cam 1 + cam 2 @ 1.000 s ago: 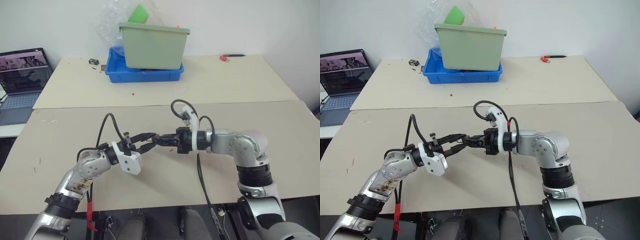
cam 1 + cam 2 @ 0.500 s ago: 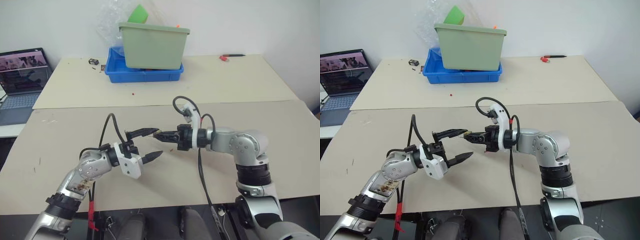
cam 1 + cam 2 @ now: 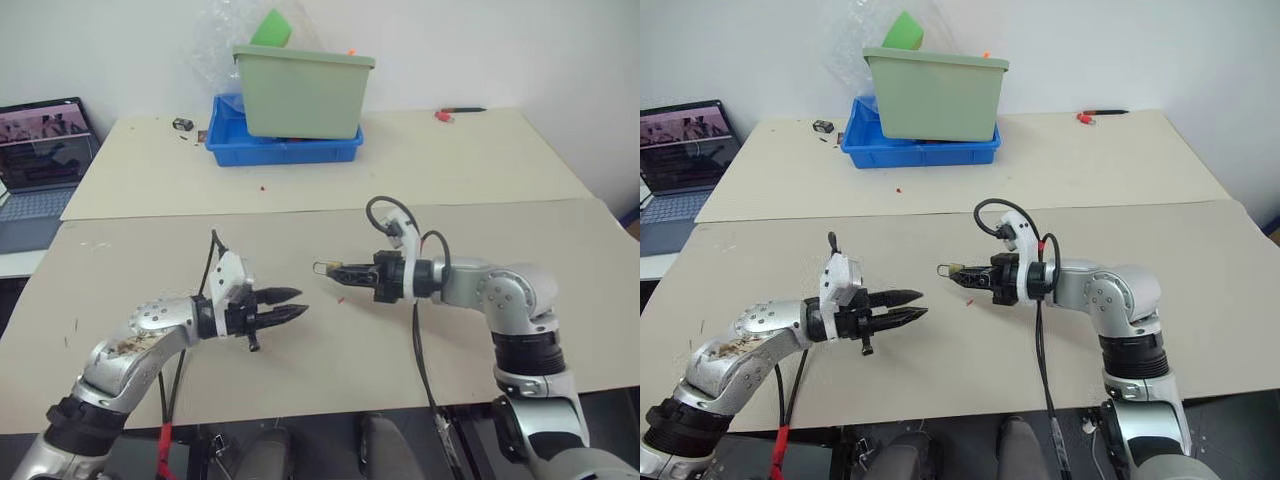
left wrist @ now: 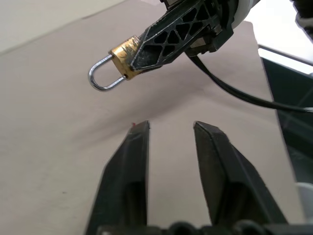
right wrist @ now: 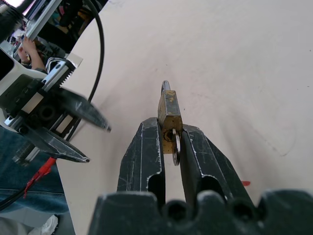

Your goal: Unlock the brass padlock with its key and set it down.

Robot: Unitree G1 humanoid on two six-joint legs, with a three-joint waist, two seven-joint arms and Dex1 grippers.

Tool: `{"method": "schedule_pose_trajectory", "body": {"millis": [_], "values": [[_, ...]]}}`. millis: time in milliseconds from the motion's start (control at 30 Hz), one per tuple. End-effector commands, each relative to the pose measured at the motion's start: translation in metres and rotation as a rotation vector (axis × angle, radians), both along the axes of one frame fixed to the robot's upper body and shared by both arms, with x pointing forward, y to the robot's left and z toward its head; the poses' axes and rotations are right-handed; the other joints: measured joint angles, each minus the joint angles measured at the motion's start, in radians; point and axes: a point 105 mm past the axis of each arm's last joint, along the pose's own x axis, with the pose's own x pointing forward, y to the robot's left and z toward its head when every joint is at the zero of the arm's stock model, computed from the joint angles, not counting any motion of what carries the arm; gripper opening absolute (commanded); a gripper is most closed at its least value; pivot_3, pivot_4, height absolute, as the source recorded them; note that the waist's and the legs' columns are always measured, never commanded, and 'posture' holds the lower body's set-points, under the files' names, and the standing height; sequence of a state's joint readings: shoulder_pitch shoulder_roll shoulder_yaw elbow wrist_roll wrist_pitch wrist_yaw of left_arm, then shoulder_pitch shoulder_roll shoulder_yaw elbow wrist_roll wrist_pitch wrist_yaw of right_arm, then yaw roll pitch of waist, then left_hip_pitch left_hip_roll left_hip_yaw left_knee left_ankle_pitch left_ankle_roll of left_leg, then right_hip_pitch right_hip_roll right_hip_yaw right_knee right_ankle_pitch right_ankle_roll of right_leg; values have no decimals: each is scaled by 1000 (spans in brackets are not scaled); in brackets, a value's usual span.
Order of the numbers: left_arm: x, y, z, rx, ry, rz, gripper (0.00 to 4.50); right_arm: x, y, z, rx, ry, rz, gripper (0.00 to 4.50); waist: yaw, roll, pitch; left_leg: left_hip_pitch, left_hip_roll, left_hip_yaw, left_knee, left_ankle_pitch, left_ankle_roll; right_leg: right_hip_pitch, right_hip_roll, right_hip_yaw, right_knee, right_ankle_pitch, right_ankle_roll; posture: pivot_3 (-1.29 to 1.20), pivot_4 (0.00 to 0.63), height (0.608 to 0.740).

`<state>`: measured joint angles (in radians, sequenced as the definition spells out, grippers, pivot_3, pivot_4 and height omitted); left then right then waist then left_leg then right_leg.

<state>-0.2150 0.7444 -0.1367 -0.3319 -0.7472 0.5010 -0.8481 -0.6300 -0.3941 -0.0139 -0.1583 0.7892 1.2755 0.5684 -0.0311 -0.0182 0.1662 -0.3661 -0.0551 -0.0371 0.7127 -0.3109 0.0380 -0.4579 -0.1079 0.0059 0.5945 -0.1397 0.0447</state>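
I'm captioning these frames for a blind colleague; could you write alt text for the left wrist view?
The right gripper reaches in over the beige table, clamped on the brass padlock, whose silvery shackle sticks out free beyond the fingertips. In the foreground the left gripper points toward it with its two black fingers apart and nothing between them.

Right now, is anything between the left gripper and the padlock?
No. In the left eye view only bare table separates the left gripper from the padlock held in the right gripper.
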Motion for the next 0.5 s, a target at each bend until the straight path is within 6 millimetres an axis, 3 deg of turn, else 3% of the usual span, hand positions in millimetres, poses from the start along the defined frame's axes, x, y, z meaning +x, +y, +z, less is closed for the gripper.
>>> {"method": "schedule_pose_trajectory", "body": {"millis": [33, 267, 500], "values": [[-4, -5, 17, -53, 14, -40, 768, -8, 2, 12, 16, -72, 50, 85, 0, 0, 0, 0, 0, 0, 0, 0, 0, 0, 0, 0, 0, 0, 0, 0, 150, 740], [3, -3, 34, -139, 83, -36, 768, -18, -2, -2, -44, -82, 89, 85, 2, 0, 0, 1, 0, 0, 0, 0, 0, 1, 0, 0, 0, 0, 0, 0, 150, 740], [9, -3, 32, -125, 82, -16, 768, -29, 5, 7, -14, -111, 158, 85, 3, 0, 0, 1, 0, 1, 0, 0, -1, 0, 0, 2, 0, 0, 0, 0, 150, 740]]}}
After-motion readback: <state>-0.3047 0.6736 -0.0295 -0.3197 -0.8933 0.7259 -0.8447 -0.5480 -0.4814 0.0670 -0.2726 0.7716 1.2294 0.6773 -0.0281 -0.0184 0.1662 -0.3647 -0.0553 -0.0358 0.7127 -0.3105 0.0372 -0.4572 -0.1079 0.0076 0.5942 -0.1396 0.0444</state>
